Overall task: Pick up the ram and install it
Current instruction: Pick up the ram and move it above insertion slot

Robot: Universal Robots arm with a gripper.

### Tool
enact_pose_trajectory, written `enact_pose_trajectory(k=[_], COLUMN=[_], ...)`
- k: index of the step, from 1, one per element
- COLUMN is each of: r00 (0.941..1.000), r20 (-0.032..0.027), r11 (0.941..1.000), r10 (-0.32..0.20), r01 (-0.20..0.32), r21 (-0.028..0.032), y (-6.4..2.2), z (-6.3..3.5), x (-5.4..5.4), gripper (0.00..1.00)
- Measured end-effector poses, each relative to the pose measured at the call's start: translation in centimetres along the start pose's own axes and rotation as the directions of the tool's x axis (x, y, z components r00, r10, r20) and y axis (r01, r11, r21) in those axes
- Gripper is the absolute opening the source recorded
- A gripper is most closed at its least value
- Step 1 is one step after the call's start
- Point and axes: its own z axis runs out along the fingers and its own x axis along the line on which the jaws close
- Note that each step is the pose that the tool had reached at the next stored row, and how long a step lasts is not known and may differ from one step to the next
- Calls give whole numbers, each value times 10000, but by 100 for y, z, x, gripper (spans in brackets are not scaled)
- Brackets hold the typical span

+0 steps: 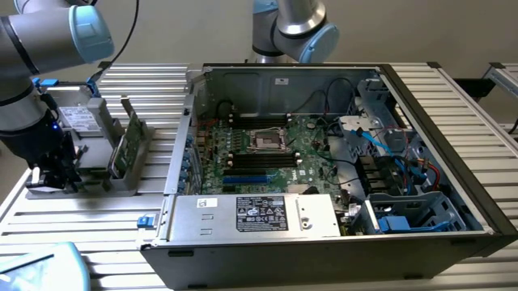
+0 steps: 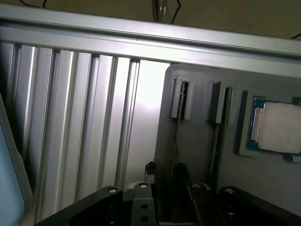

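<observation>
The ram (image 1: pixel 121 151) is a thin green stick standing on edge in a grey holder (image 1: pixel 97 182) on the table, at the exterior view's left. In the wrist view it shows edge-on as a dark line (image 2: pixel 177 136) in one of the holder's slots. My gripper (image 1: pixel 48 177) hangs low over the holder's near end, right at the stick. Its dark fingertips (image 2: pixel 149 168) stand apart with the ram's edge between them, not yet gripped, so the gripper (image 2: pixel 164 172) is open. The motherboard's black memory slots (image 1: pixel 259 159) lie inside the open computer case (image 1: pixel 186 139).
A silver processor chip (image 2: pixel 277 127) rests in a pocket of the holder, beside a second slot (image 2: pixel 220 101). A power supply (image 1: pixel 259 213) fills the case's near side, with cables and drive cages (image 1: pixel 404 176) at the exterior view's right. Another robot arm (image 1: pixel 292 27) stands behind the case.
</observation>
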Motion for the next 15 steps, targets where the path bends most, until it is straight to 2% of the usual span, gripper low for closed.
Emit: enact_pose_trajectory(k=[5,9,11,13,15], r00=[9987,9981,9978,9975,9971], r20=[22,58,100,168,188], r11=[9987,9981,9979,9976,9973], r10=[505,609,648,690,731], r01=[-504,-608,-648,-690,-731], r21=[-16,-14,-14,-11,-12], y=[-1,-10,-14,-15,-16], z=[16,17,18,18,17], x=[-1,-8,-13,-16,-21], gripper=[31,31,31,31,31])
